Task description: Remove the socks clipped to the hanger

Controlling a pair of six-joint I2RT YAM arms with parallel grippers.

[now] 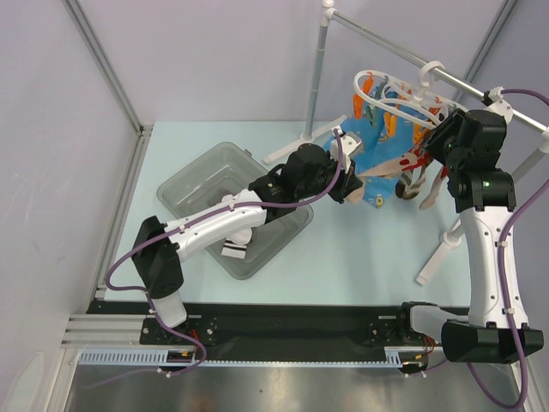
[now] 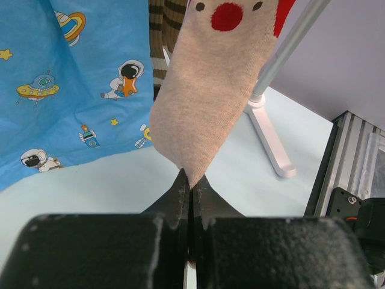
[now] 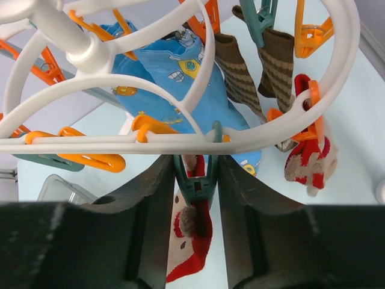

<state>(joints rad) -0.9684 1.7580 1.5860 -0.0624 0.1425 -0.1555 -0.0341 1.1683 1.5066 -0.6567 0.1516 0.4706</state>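
Observation:
The white ring hanger (image 1: 396, 101) hangs on the metal rail with several socks clipped under it. My left gripper (image 1: 353, 185) is shut on the toe of a beige sock with a red patch (image 2: 204, 102), which hangs down to my left gripper (image 2: 191, 180). My right gripper (image 1: 433, 153) is up at the hanger ring (image 3: 180, 144). My right gripper (image 3: 195, 162) presses both handles of a green clip (image 3: 196, 183) that holds a red and beige sock (image 3: 191, 241). A blue cartoon cloth (image 2: 72, 78) and brown striped socks (image 3: 240, 72) hang beside it.
A clear plastic bin (image 1: 197, 176) stands left of the hanger with a white, black-striped sock (image 1: 233, 249) in it. The rail's white stand feet (image 2: 267, 138) rest on the table under the socks. A second red and beige sock (image 3: 307, 162) hangs from an orange clip (image 3: 314, 111).

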